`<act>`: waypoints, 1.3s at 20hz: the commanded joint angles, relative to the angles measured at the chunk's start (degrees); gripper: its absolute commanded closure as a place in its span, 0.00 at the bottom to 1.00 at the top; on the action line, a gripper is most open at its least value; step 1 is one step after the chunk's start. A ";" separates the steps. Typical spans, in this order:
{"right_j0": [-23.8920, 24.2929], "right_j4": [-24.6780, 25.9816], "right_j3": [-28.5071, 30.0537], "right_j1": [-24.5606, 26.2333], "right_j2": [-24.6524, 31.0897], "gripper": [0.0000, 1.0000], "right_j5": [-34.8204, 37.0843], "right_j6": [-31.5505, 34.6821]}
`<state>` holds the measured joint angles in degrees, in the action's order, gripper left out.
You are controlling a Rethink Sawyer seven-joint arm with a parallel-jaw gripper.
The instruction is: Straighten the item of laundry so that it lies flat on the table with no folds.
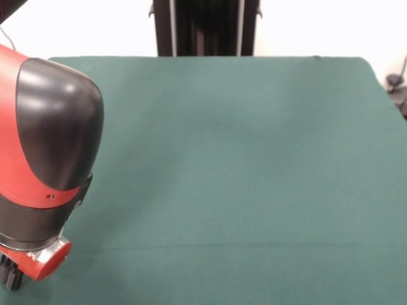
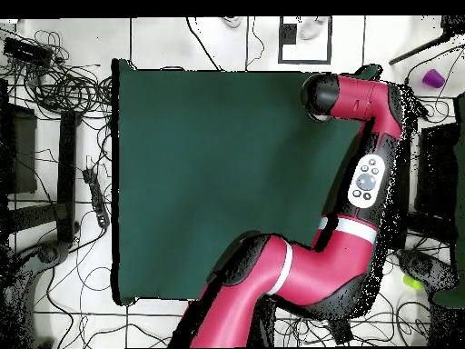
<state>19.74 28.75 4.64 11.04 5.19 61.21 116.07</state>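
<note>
Fingers (image 1: 9,274) of mine show only as a dark stub under my red and black wrist (image 1: 44,159) at the near left corner of the front view, so I cannot tell whether they are parted or closed, or whether they have hold of anything. Beyond them the dark green worktop (image 1: 241,159) spreads to its far edge, and I cannot tell where the towel is, since neither view shows it. From overhead my arm (image 2: 363,173) bends along one side of the worktop, its end over a corner.
</note>
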 commanded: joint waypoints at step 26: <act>-1.91 -1.16 7.99 0.60 3.67 1.00 -2.45 -16.67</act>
<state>19.74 28.75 4.64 11.10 5.20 59.54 116.07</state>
